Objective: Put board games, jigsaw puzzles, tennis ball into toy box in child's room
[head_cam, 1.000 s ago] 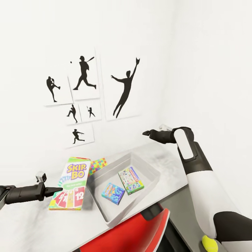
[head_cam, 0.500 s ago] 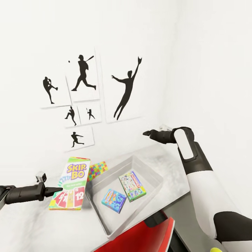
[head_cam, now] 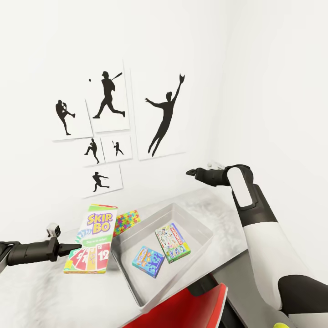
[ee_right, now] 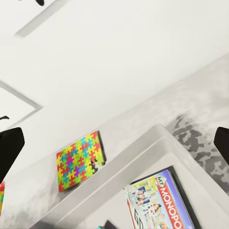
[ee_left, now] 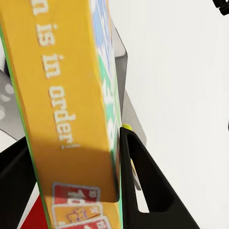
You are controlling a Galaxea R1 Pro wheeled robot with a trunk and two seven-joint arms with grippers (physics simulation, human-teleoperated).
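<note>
Jigsaw puzzle (head_cam: 126, 222) half hidden behind Skip-Bo box (head_cam: 92, 238); tennis ball (head_cam: 281, 325) cut by frame edge.

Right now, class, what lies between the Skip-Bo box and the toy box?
In the head view, a jigsaw puzzle lies between the Skip-Bo box and the toy box, partly hidden behind the box.

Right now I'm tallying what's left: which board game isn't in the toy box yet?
The Skip-Bo box, held by the left pincer; the blue one and green-edged one lie inside the toy box.
</note>
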